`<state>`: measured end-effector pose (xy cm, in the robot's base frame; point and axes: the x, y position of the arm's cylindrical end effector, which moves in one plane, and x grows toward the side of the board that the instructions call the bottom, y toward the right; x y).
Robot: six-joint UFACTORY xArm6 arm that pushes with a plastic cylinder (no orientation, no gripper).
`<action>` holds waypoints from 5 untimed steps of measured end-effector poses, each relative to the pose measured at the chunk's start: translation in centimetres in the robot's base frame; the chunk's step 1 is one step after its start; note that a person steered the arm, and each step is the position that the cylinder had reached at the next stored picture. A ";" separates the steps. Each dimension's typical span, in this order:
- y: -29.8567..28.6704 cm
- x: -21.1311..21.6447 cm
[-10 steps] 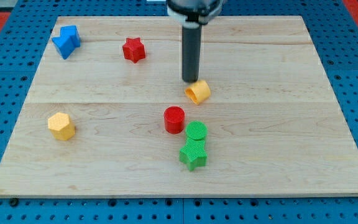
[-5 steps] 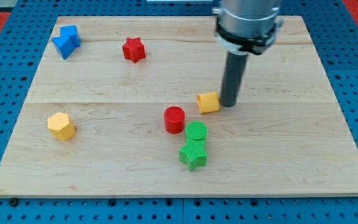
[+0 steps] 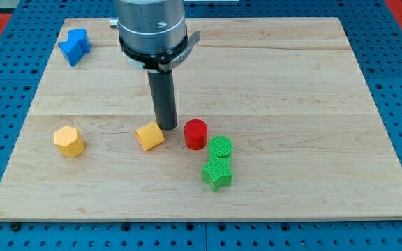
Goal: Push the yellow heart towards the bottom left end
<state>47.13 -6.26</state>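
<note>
The yellow heart (image 3: 149, 136) lies near the middle of the wooden board (image 3: 313, 160), left of the red cylinder (image 3: 195, 134). My tip (image 3: 165, 127) rests on the board just above and to the right of the heart, touching its upper right edge, in the gap between the heart and the red cylinder. The rod rises to the arm's grey body at the view's top.
A yellow hexagon block (image 3: 69, 141) sits at the left. A blue block (image 3: 74, 46) is at the top left. A green cylinder (image 3: 220, 148) and a green star (image 3: 217, 173) sit below and right of the red cylinder. The arm hides the red star.
The yellow heart has slid left and down, from right of the red cylinder to its left. My tip has swung from the heart's right side across to its upper right, and the arm now covers the red star.
</note>
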 end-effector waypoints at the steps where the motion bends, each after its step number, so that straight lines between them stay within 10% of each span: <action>1: -4.2 0.4; 5: 1.8 6.7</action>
<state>53.87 -4.48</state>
